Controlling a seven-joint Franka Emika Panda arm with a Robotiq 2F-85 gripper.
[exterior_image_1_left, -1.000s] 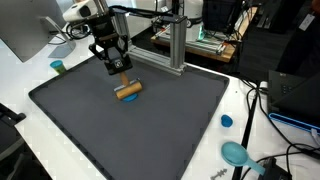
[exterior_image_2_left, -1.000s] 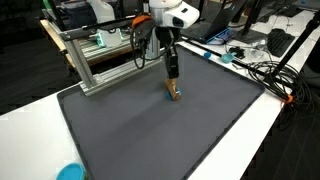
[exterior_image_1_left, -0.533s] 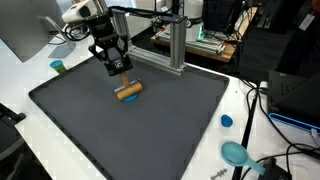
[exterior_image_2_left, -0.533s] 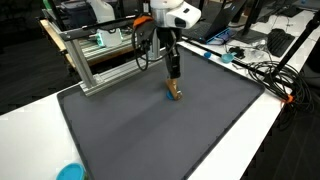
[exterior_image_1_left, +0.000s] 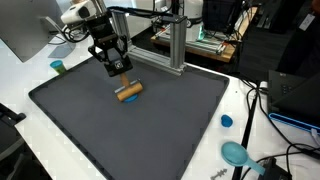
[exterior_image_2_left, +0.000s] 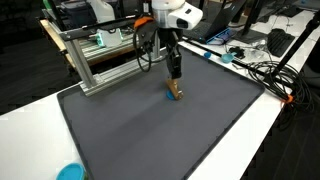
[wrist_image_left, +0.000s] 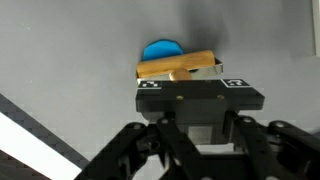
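Gripper holds wooden roller on blue disc — jaw width unclear, metal frame behind.

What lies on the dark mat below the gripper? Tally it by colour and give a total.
Tan: 1, the roller
Blue: 1, the disc touching the roller
Total: 2

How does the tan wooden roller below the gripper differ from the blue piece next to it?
The tan roller is long and wood-coloured, while the blue piece is round and bright blue. The tan roller looks the larger of the two. In the wrist view, the tan roller hides part of the blue piece. Both lie close together on the dark mat.
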